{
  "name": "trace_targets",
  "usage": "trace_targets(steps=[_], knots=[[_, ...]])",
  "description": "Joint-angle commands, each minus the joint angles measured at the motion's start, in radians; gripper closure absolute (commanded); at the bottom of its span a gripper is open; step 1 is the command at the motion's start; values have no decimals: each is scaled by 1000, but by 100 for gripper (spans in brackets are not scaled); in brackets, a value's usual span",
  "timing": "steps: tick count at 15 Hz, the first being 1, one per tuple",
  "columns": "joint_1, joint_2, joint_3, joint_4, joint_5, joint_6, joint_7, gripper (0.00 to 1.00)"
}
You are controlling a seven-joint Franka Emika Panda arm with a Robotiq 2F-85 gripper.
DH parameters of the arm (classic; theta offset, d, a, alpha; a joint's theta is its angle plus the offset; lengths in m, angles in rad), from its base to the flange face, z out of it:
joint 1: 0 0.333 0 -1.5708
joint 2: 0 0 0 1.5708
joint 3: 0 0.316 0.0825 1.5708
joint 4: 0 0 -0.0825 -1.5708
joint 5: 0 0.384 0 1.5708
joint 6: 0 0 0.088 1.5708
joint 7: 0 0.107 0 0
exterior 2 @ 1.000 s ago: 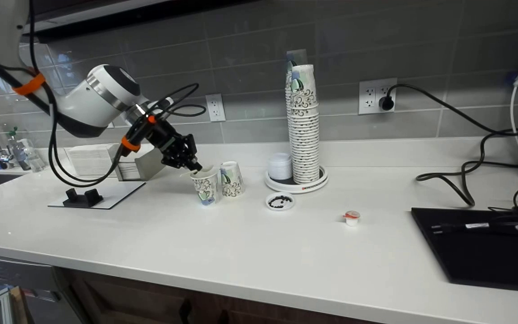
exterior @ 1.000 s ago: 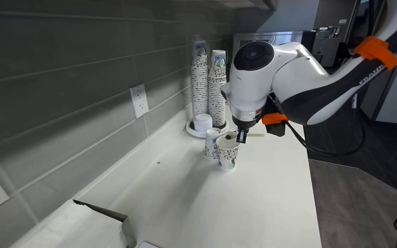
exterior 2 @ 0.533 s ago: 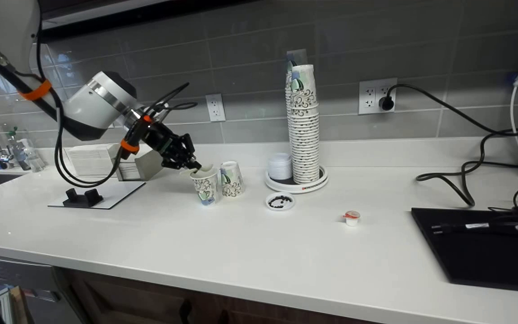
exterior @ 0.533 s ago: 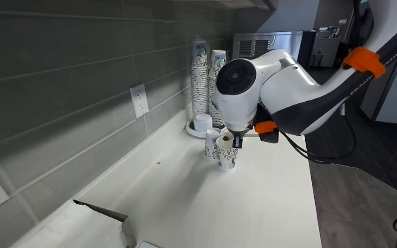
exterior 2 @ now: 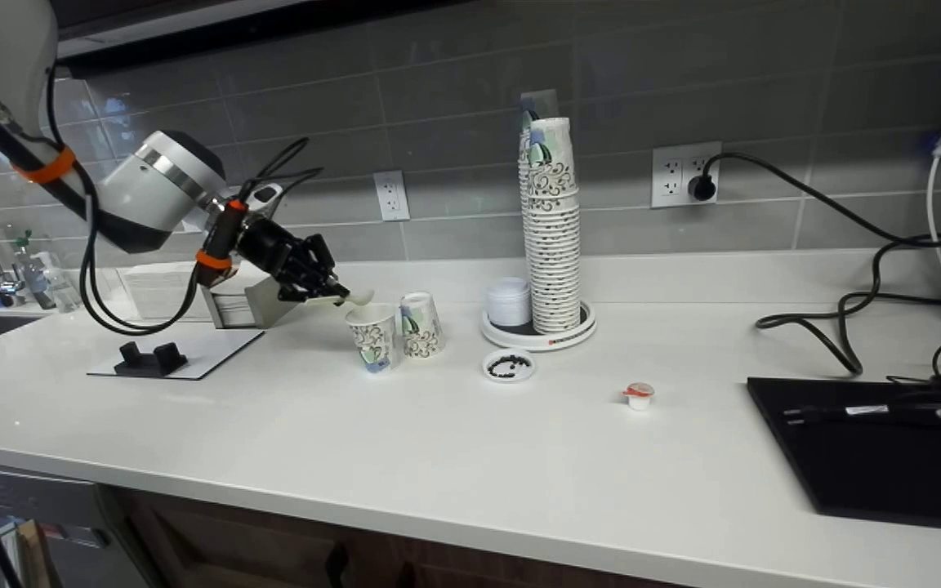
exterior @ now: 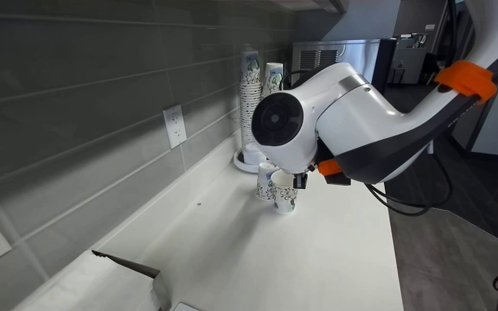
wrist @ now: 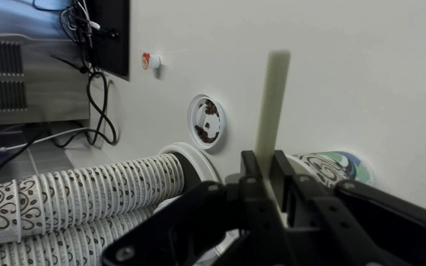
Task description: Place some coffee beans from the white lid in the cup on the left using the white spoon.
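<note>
In the wrist view my gripper [wrist: 264, 162] is shut on the pale handle of the white spoon [wrist: 272, 107]. Its bowl is hidden there, but in an exterior view the spoon [exterior 2: 360, 297] hangs just above the rim of the cup on the left [exterior 2: 372, 339], tilted; no dark beans show on it. That cup stands upright, mouth up, and its inside is mostly hidden. The gripper [exterior: 300, 181] is above the cup's rim [exterior: 284, 196] and off to the side. To the right lies the white lid [exterior 2: 509, 380], with dark coffee beans [wrist: 211, 108] in it.
Beside the cup stands a second cup [exterior 2: 421, 327], narrow end up. A round tray [exterior 2: 532, 345] holds tall cup stacks [exterior 2: 554, 237] and white lids [exterior 2: 509, 302]. A creamer pod [exterior 2: 639, 397], a black board [exterior 2: 887, 474] and a napkin box [exterior 2: 262, 298] are also on the counter.
The hand has tilted and drawn back from the cup, lifting the spoon's bowl above the rim. The dark clump seen earlier at the cup's mouth no longer shows. The lid has not moved.
</note>
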Motion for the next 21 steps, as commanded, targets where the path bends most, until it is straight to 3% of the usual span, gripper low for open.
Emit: trace_targets(steps=[1,7,9,14,21], knots=[[10,31,7,24,-73,-79,40,97],[19,77,12,26,-209,-167,116,97],[3,87,22,26,-173,-125,105,97],[11,103,29,31,-191,-146,113,97],[-26,-15,42,9,-73,-28,75,97]])
